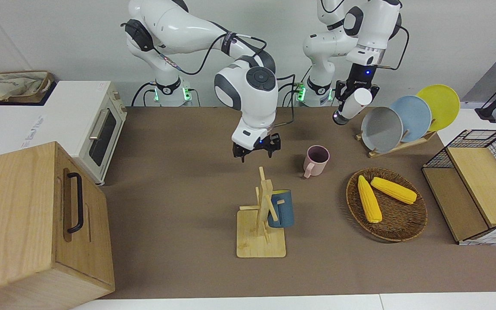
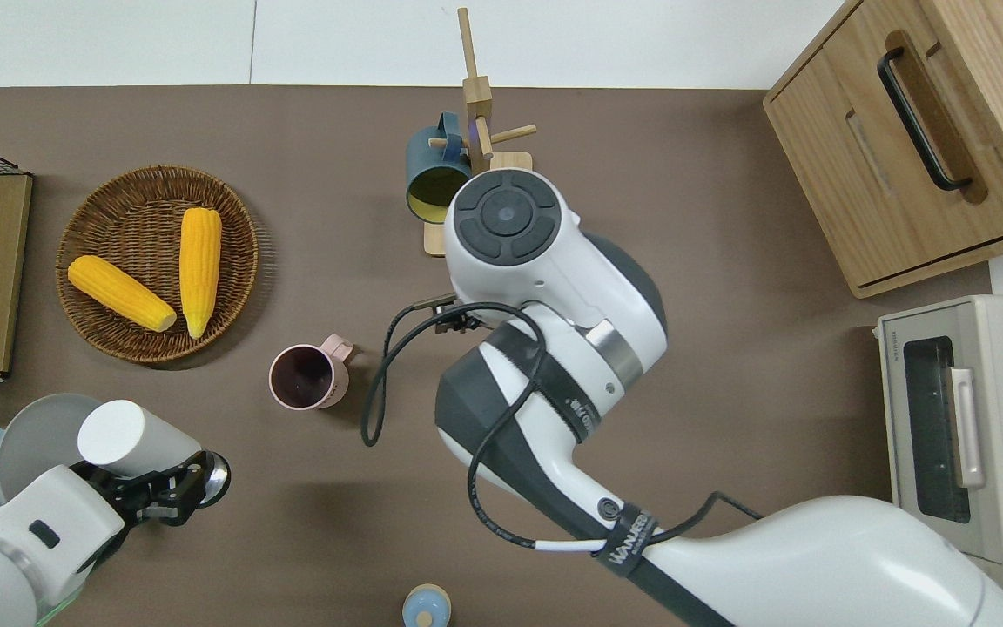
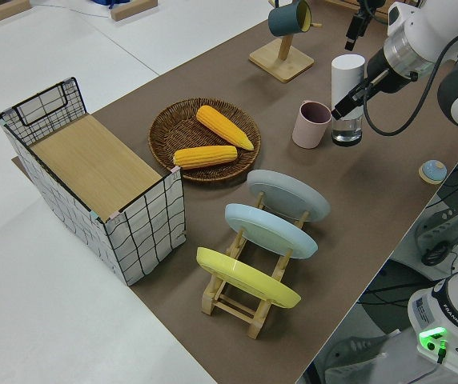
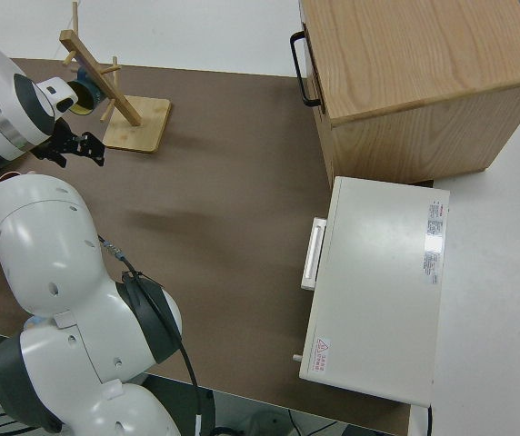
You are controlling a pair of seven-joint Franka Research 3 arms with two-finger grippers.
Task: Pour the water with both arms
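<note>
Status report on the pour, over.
Left hand holds white bottle, tilted, lifted. Right hand open, near the mug rack. Pink mug stands upright. Nothing blocking.

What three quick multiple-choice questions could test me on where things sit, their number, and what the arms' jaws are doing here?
1. Where does the blue mug hang?
A) on the wooden mug stand
B) in the basket
C) on the toaster oven

2. How many corn cobs lie in the wicker basket?
A) one
B) two
C) four

3. What does the left gripper hold?
A) nothing
B) a plate
C) a white bottle

Answers: 1 A, its handle hooks a peg; 2 B, two yellow cobs show; 3 C, its jaws clamp the tilted bottle.
</note>
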